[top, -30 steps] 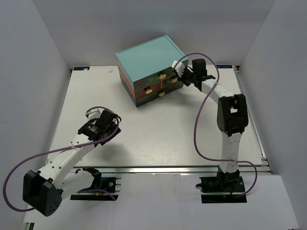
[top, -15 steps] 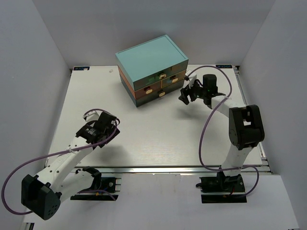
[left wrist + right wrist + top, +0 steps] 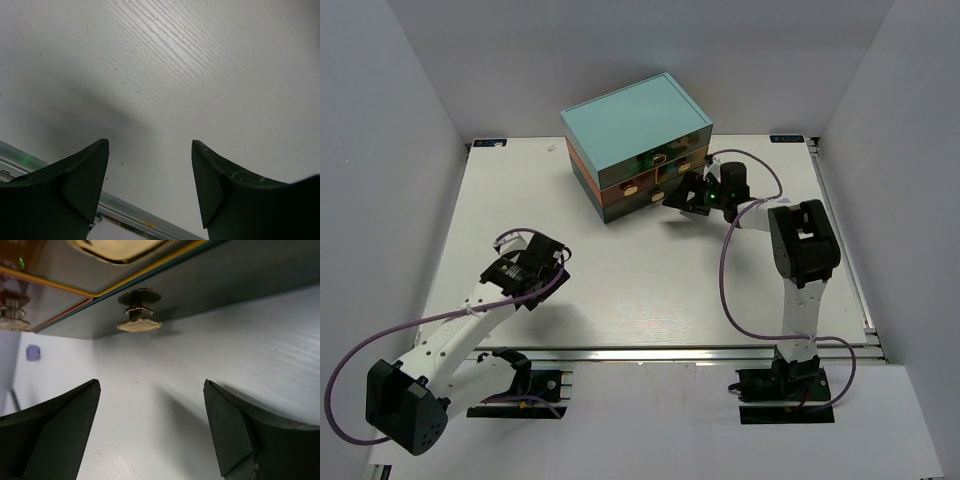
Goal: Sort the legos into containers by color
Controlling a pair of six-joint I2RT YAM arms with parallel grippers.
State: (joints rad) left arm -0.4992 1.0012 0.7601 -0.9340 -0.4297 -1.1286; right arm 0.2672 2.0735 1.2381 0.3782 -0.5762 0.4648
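The right gripper (image 3: 151, 390) is released, its 2 dark fingers spread wide at the lower left and lower right of the wrist frame, with nothing between them. Just above the gap, a little left of its middle, a tan knob (image 3: 139, 315) sticks out from the dark teal front of the bottom drawer (image 3: 240, 285). The knob's broad face runs left to right across the frame, the same way the jaws part, and it touches neither finger. I judge that pulling this drawer calls for a short advance toward the top of the frame, then a closing on the knob.

That wrist view shows 3 knobs: 1 whole, 2 cut off at the top and left edges. Every drawer front in sight sits flush.

From above, the chest (image 3: 632, 122) stands at upper centre of the table (image 3: 650, 270), with the right arm at its lower right corner. The left gripper (image 3: 150, 145), also released and bare, hangs at lower left, well apart from the chest and over plain board near the rail (image 3: 135, 217), so the right arm is far nearer.

Legos: only 1 possible, a small lilac square (image 3: 33, 352) at the left edge of the right wrist view, too small to confirm.
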